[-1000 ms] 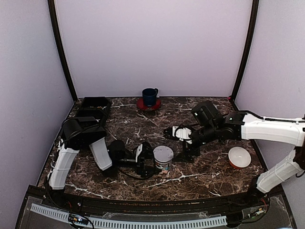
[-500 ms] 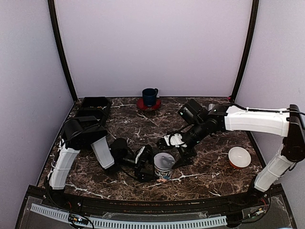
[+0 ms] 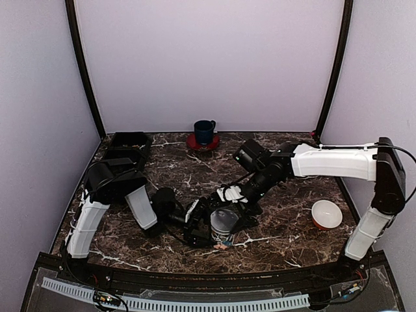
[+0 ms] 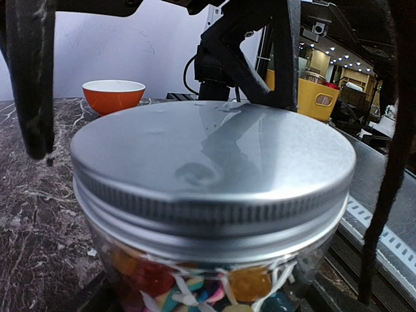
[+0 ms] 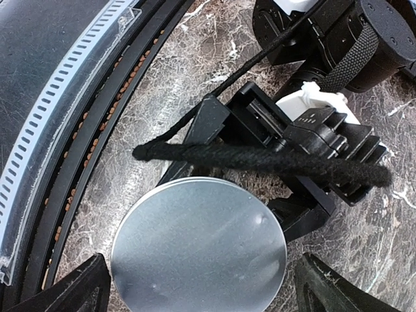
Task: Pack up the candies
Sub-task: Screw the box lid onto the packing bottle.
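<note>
A clear jar (image 3: 223,225) with a silver screw lid (image 5: 198,250) stands on the marble table near the front middle. Through its glass, the candies (image 4: 195,286) show as a pile of small coloured pieces with thin white sticks. My left gripper (image 3: 218,229) reaches in from the left and is shut on the jar's body, its black fingers (image 5: 305,214) on both sides. My right gripper (image 5: 201,292) hangs open just above the lid. Its two fingertips (image 5: 84,286) straddle the lid's rim without touching it.
A blue mug on a red saucer (image 3: 205,132) stands at the back. An orange bowl (image 3: 326,213) sits right of the jar. Black trays (image 3: 128,146) occupy the back left. A black cable (image 5: 260,162) crosses over the left gripper. The table's front rail (image 5: 65,117) is close.
The right arm swung left and down, so its open gripper now hangs over the lid. The left gripper drew the jar slightly toward the front edge.
</note>
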